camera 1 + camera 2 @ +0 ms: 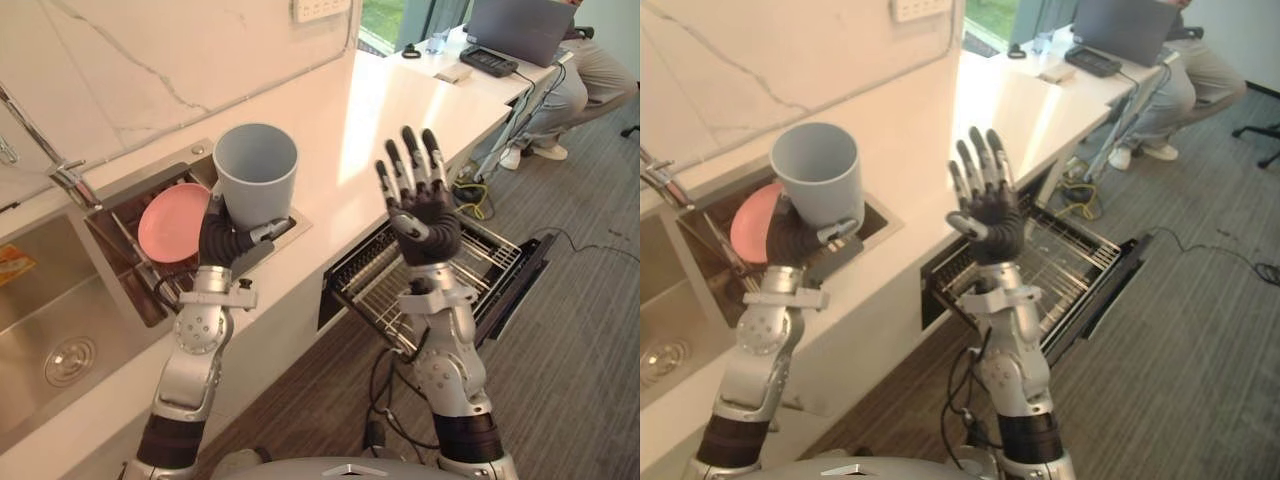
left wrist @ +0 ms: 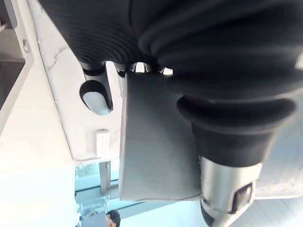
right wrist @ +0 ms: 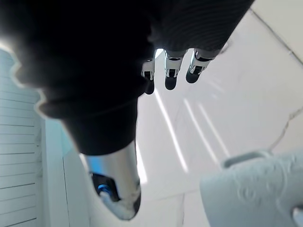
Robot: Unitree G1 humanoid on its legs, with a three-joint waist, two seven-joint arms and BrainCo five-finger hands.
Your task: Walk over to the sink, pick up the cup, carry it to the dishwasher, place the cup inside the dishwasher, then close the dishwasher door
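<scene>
I look down along a long white countertop (image 1: 400,110), its top bright with daylight. Behind the countertop rises a pale marble wall (image 1: 150,60) with thin grey veins, and a white socket plate (image 1: 320,8) is set in it. Past the countertop's far end, a window (image 1: 385,18) shows green outside. On that far end rest a grey laptop (image 1: 520,25) and a black keyboard (image 1: 488,62). A seated person (image 1: 565,90) in beige trousers is beside it. Below the countertop lies a grey streaked floor (image 1: 580,380), with tangled cables (image 1: 470,195) at its foot.
</scene>
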